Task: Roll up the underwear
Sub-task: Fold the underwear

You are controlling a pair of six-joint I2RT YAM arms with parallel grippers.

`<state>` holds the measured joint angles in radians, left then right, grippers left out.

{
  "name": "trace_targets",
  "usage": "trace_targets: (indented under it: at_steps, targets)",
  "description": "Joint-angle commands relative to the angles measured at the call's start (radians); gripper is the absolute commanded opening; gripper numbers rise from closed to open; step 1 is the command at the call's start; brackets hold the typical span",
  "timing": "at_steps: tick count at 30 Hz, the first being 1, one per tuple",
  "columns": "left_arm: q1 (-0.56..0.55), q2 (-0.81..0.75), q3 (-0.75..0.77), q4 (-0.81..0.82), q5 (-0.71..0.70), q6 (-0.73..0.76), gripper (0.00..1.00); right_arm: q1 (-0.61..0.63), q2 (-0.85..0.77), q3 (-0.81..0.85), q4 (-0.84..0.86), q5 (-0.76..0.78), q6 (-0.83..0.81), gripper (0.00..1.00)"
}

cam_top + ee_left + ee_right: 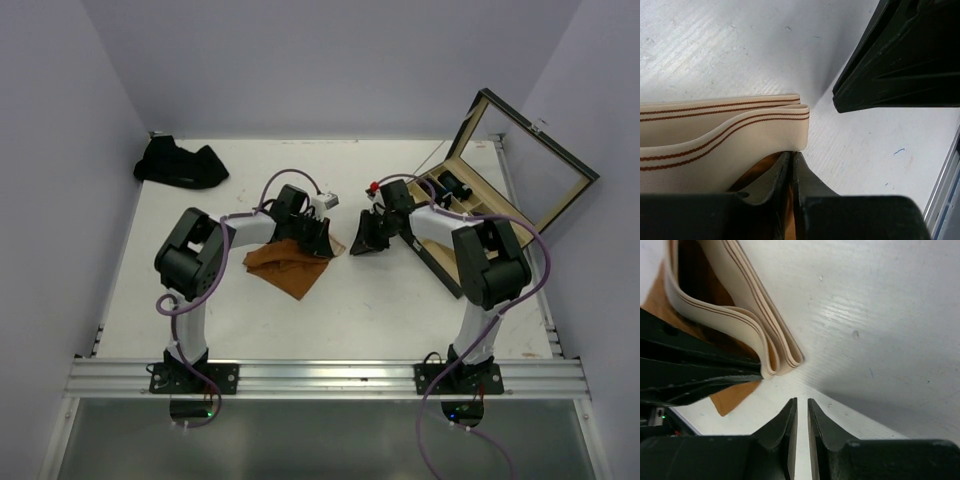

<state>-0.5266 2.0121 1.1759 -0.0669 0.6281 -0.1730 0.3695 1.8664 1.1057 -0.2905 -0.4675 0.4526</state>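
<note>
The rust-orange underwear (285, 265) lies mid-table, its cream waistband (715, 145) folded in layers. My left gripper (318, 240) is at its right end; in the left wrist view its jaws (792, 152) are shut on the edge of the waistband. The right wrist view shows the waistband folds (740, 315), the orange cloth (735, 392) and the left gripper's black fingers (700, 370) on them. My right gripper (362, 240) is just right of the cloth, low over the table. Its jaws (802, 400) stand a narrow gap apart and are empty.
A dark pile of other underwear (180, 162) lies at the back left. The wooden compartment box (480, 215) with its glass lid (535, 160) raised stands at the right, close behind the right arm. The right gripper's black body (900, 55) fills the left wrist view's upper right.
</note>
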Motion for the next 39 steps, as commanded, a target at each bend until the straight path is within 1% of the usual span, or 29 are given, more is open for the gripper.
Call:
trace_targets:
  at_steps: [1, 3, 8, 12, 20, 24, 27, 28, 30, 31, 32, 33, 34, 35, 36, 37, 38, 39]
  targets:
    - [0.008, 0.040, 0.004, -0.011, -0.033, 0.023, 0.12, -0.004, -0.053, 0.051, 0.037, -0.065, 0.053, 0.18]
    - [0.007, 0.039, -0.004, -0.019, -0.031, 0.032, 0.18, -0.004, -0.039, 0.075, 0.056, -0.083, 0.104, 0.18]
    - [0.007, 0.024, -0.032, -0.010, -0.028, 0.029, 0.26, -0.004, 0.016, 0.092, 0.149, -0.123, 0.224, 0.18]
    - [0.008, 0.023, -0.027, -0.008, -0.028, 0.027, 0.28, -0.001, 0.057, 0.083, 0.177, -0.123, 0.274, 0.17]
    - [0.007, 0.031, -0.022, -0.010, -0.028, 0.035, 0.28, 0.023, 0.120, 0.105, 0.220, -0.125, 0.282, 0.13]
    - [0.007, 0.034, -0.015, -0.019, -0.036, 0.044, 0.29, 0.034, 0.149, 0.108, 0.218, -0.097, 0.265, 0.12]
    - [0.008, 0.017, -0.006, -0.036, -0.041, 0.058, 0.32, 0.034, 0.192, 0.121, 0.154, -0.040, 0.201, 0.11]
    - [0.008, -0.015, -0.004, -0.042, -0.041, 0.067, 0.34, 0.034, 0.204, 0.123, 0.124, -0.031, 0.186, 0.10]
    - [0.010, -0.068, 0.002, -0.068, -0.047, 0.110, 0.40, 0.032, 0.227, 0.126, 0.094, 0.016, 0.143, 0.09]
    - [0.011, -0.132, 0.013, -0.085, -0.047, 0.130, 0.43, 0.032, 0.231, 0.125, 0.085, 0.029, 0.130, 0.09]
    - [0.016, -0.166, 0.024, -0.109, -0.048, 0.198, 0.45, 0.032, 0.235, 0.123, 0.076, 0.047, 0.123, 0.09]
    - [0.022, -0.202, 0.031, -0.172, -0.053, 0.236, 0.45, 0.032, 0.238, 0.125, 0.065, 0.050, 0.114, 0.09]
    - [0.028, -0.279, 0.036, -0.204, -0.056, 0.278, 0.45, 0.032, 0.240, 0.128, 0.048, 0.052, 0.109, 0.08]
    - [0.034, -0.317, 0.036, -0.241, -0.041, 0.396, 0.44, 0.032, 0.241, 0.131, 0.045, 0.050, 0.104, 0.08]
    - [0.045, -0.352, 0.036, -0.346, -0.036, 0.470, 0.43, 0.032, 0.240, 0.131, 0.039, 0.055, 0.104, 0.08]
    - [0.046, -0.413, 0.031, -0.400, -0.039, 0.545, 0.42, 0.032, 0.241, 0.132, 0.037, 0.058, 0.103, 0.08]
    - [0.046, -0.439, 0.013, -0.456, -0.045, 0.698, 0.40, 0.032, 0.243, 0.140, 0.028, 0.061, 0.098, 0.08]
    - [0.046, -0.463, 0.002, -0.567, -0.045, 0.778, 0.39, 0.032, 0.249, 0.144, 0.022, 0.063, 0.097, 0.08]
